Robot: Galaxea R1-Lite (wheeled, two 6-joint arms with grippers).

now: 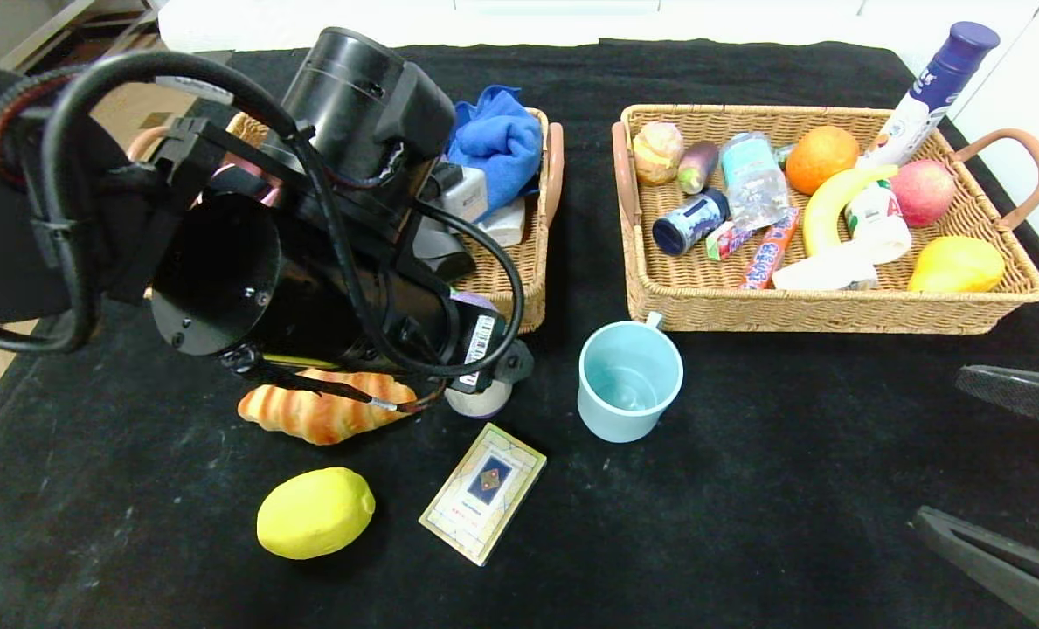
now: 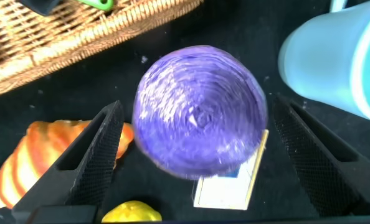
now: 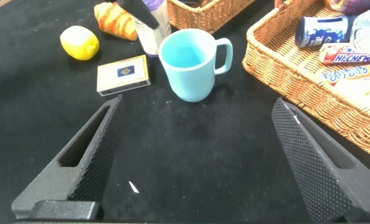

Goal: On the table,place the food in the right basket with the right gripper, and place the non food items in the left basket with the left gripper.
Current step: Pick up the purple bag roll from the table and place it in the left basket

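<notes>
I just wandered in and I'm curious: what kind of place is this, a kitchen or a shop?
Probably neither: it looks like a robot test bench. A table draped in black cloth holds two wicker baskets, one of groceries and one of household items, and black robot arms reach over it.

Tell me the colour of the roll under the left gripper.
Purple roll, clearest in the left wrist view.
</notes>
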